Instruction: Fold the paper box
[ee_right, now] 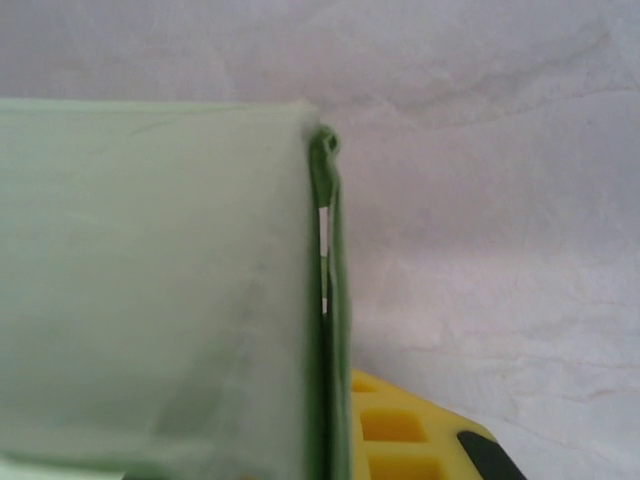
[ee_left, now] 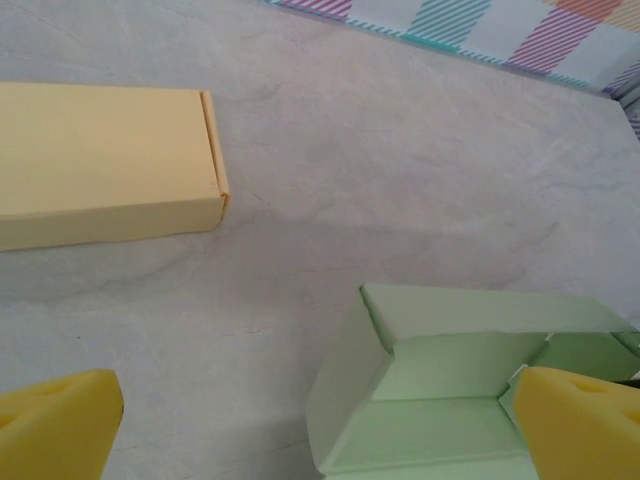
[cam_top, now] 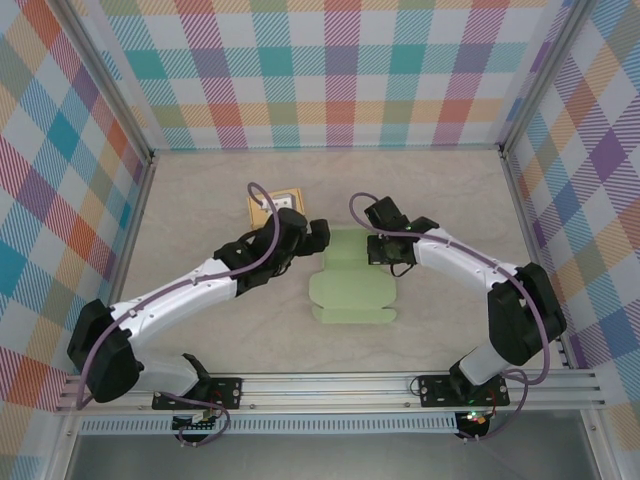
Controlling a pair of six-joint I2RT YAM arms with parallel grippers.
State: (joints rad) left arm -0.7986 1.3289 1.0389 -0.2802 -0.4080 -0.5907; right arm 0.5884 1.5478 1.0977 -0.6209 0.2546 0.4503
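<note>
The pale green paper box [cam_top: 352, 290] lies mid-table, partly folded, with raised walls at its far end. In the left wrist view the paper box [ee_left: 470, 390] has an upright left wall and a flap folded inward. My left gripper [cam_top: 318, 238] hovers at the box's far left corner and stands wide open [ee_left: 320, 435]; its yellow fingertips [ee_left: 55, 425] touch nothing. My right gripper [cam_top: 383, 250] is at the box's far right side. It is shut [ee_right: 335, 440] on the doubled green wall [ee_right: 328, 300], with one yellow finger [ee_right: 410, 430] pressed against the wall's outer face.
A folded yellow box [cam_top: 277, 205] sits behind the left gripper, and its long side [ee_left: 100, 160] shows left of the green box. Plaid walls enclose the table on three sides. The arm bases stand on the rail [cam_top: 330, 385] at the near edge.
</note>
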